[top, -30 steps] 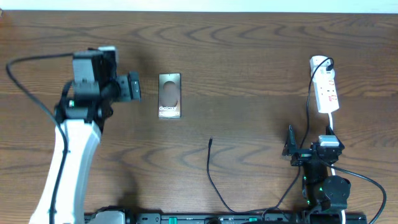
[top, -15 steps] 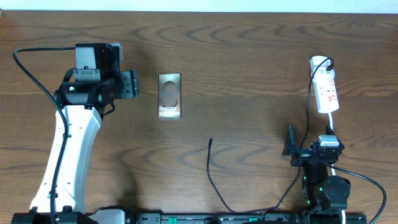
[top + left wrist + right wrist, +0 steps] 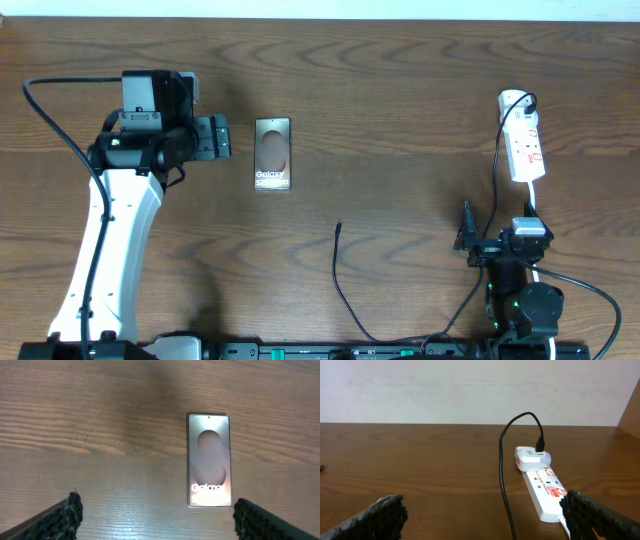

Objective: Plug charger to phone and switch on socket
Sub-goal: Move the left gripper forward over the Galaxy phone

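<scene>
The left arm point(image 3: 108, 235) wears a long white shell on its main link, topped by black joint housings and a boxy black wrist block. 1 thin black cable point(image 3: 60, 84) loops off its far left side. The left end effector point(image 3: 222, 138) is black. The right arm point(image 3: 520, 295) is almost all black, with a pale cap and small green lights. The right end effector point(image 3: 466, 230) is black too. Close up, the fingers point(image 3: 62, 519) look black and knobbly.

**Dark wooden bench against a pale wall**

The bench point(image 3: 400, 80) is dark brown wood with wavy grain running along its length. Even light falls on it, leaving a soft sheen near the far edge. Behind it stands a plain off-white wall point(image 3: 470, 390); a brown panel point(image 3: 631, 410) cuts in at the right.
</scene>
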Controlling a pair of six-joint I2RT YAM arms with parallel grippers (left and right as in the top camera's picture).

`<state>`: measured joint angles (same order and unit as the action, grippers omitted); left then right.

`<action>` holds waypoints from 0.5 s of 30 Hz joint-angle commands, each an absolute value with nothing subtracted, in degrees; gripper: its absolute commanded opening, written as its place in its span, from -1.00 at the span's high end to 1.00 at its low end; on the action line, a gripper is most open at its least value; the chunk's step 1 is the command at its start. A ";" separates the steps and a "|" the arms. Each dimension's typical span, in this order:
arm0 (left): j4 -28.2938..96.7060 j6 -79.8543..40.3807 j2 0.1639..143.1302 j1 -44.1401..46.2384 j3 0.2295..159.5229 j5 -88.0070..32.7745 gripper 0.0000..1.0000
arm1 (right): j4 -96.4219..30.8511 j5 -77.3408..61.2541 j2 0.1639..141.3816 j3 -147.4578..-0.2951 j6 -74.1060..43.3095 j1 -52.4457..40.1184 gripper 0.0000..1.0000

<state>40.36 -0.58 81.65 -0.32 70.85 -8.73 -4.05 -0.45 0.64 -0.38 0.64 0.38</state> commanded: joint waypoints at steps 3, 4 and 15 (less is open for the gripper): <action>44.84 -2.85 83.99 -0.54 76.66 -9.04 -0.96 | -4.29 -0.75 0.32 -0.30 0.27 -0.10 -0.99; 46.65 -2.85 84.99 -0.51 78.54 -9.02 -0.96 | -4.29 -0.75 0.32 -0.30 0.25 -0.10 -0.99; 59.11 -2.17 99.39 2.90 97.67 -9.91 -0.96 | -4.29 -0.75 0.32 -0.30 0.27 -0.10 -0.99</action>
